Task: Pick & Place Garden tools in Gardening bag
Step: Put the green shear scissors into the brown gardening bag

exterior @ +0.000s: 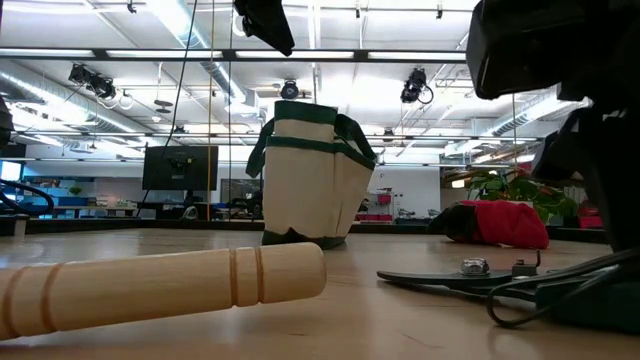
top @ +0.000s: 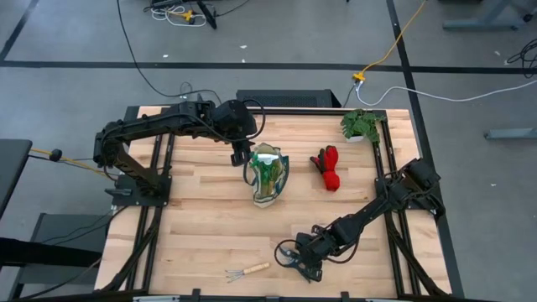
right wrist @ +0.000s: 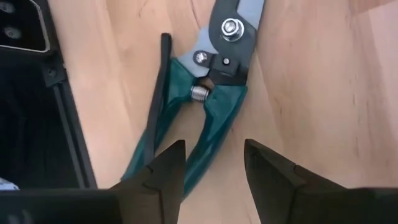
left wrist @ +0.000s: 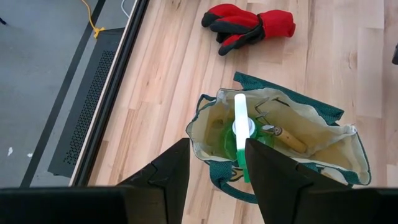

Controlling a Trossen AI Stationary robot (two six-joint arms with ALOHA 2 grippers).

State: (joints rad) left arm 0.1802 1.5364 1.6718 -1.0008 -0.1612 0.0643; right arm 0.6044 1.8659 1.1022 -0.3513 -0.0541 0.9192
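Although the shears lie flat on the table near the front edge, below the right gripper, they will not be the easiest item to lift. They look rigid, metal-bladed and fairly heavy for their size, with smooth green handles that may slip and a spring at the pivot. The handles splay apart, so a grip across one handle, or across both near the pivot, appears soundest; a grip far out on the handles would likely let the tool swing.

The right gripper's fingers stand apart, one to either side of a handle, not clamped on it. Whether the tips touch the table cannot be told.

The left gripper hangs over the bag, fingers apart and holding nothing. The bag stands mid-table, mouth open, with the spray bottle and a wooden-handled rake inside. Being soft canvas, it may shift or fold if knocked.

The gloves lie beside the bag toward the right, soft and light. A second rake lies near the front edge, left of the shears; it is stiff and best taken by the handle.
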